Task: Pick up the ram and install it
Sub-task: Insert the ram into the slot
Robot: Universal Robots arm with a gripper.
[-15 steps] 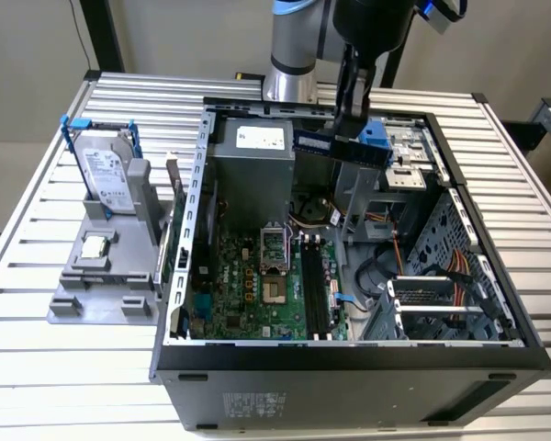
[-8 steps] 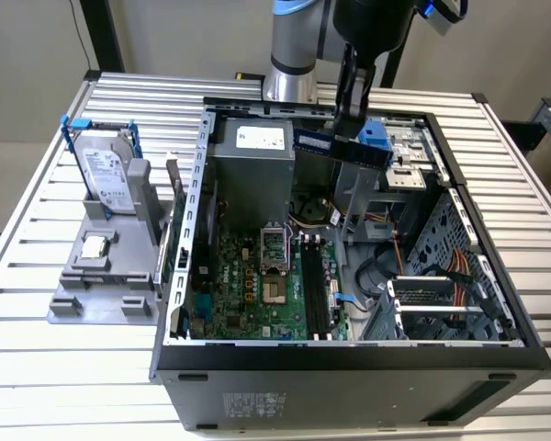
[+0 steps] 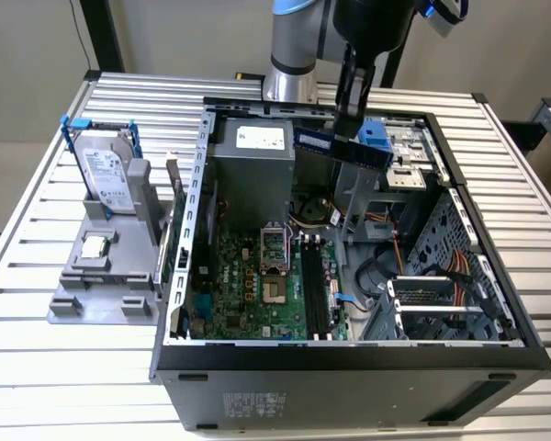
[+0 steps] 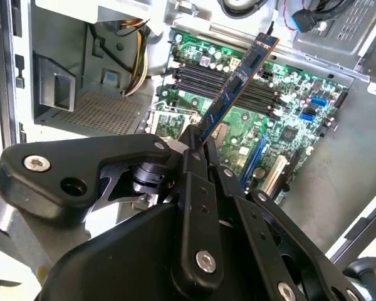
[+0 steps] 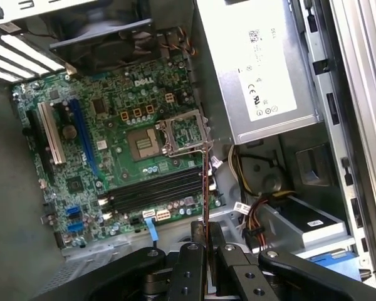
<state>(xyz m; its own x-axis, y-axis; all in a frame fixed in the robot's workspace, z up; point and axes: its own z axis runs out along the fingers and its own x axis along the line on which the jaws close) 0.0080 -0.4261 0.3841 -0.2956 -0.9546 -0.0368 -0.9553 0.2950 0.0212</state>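
The ram is a thin dark bluish stick, held level above the open computer case near its far side. My gripper is shut on the middle of it. In the second wrist view the ram juts out from my gripper over the green motherboard. In the first wrist view the ram appears edge-on, rising from the gripper across the long black slots. Those slots lie well below the stick, and it touches none of them.
A silver hard drive with blue rails stands in a grey holder at the exterior view's left, with a square silver chip lying on it. Inside the case are the grey power supply, a blue drive bracket and loose cables.
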